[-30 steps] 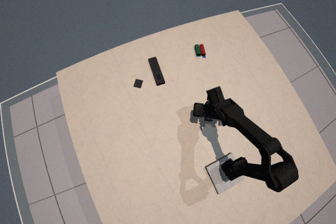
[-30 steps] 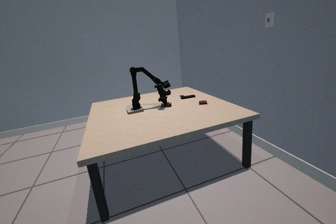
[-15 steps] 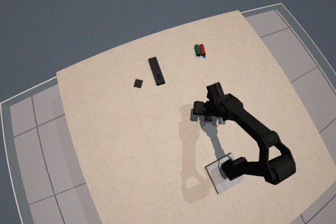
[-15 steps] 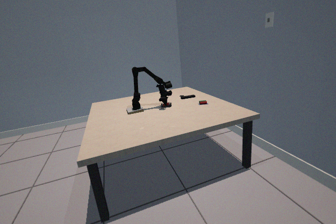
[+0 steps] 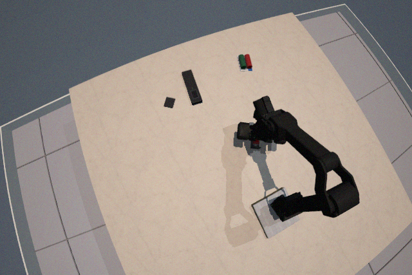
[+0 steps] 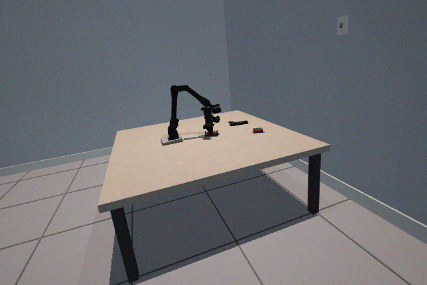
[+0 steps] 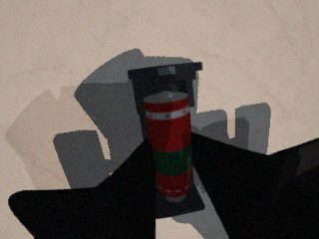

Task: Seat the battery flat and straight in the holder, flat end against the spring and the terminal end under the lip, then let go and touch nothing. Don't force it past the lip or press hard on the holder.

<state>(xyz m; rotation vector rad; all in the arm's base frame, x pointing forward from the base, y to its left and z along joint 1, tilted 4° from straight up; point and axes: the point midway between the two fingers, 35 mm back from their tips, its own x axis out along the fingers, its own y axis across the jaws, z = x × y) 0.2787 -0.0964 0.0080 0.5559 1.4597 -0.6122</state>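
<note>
The battery (image 7: 169,131) (image 5: 255,142), red with a green band, lies lengthwise over the dark holder (image 7: 136,100) (image 5: 255,147) (image 6: 217,133). In the wrist view its upper end is short of the holder's raised far wall, with a gap between; its narrower lower end is over the near part of the holder. It looks slightly askew to the holder. My gripper (image 7: 168,141) is shut on the battery around its middle. Whether the battery touches the holder floor cannot be told. The spring is not clearly visible, and the fingers hide part of the holder's sides.
A dark remote-like bar (image 5: 189,80) (image 6: 239,123) and a small dark square piece (image 5: 169,102) lie beyond the gripper. A green cylinder (image 5: 242,61) and a red cylinder (image 5: 248,60) (image 6: 257,130) lie side by side farther back. The arm's pale base plate (image 5: 270,230) is on the table.
</note>
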